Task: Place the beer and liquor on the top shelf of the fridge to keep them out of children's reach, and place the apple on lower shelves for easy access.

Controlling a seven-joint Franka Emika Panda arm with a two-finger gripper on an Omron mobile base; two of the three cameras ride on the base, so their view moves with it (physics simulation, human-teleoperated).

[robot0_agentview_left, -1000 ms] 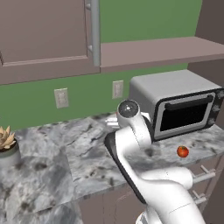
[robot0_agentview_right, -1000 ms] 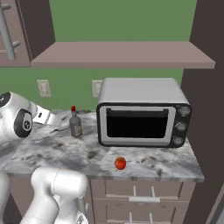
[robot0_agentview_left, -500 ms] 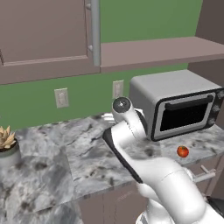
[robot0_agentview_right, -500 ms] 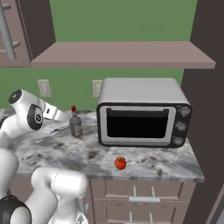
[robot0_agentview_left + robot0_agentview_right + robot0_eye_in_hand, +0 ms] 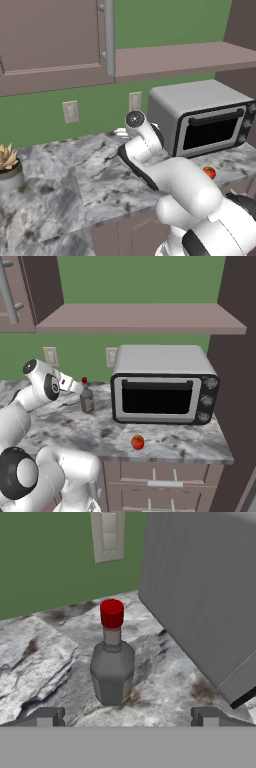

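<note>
Closing on the liquor (image 5: 112,662), gripper (image 5: 127,718) jaws wide, nearer than before, apple (image 5: 137,442) unmoved

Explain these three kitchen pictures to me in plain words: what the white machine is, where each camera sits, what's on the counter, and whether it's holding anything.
The white machine is a robot arm on a base that can drive. Two pictures come from cameras on that base, behind the arm to its left and right. The third looks along the gripper, whose two dark fingertips rise at the bottom. On the marble counter stand a grey microwave, a grey bottle with a red cap beside it, and a small red apple near the front edge. A potted plant sits far left. The gripper is open and holds nothing; it points at the bottle.
</note>
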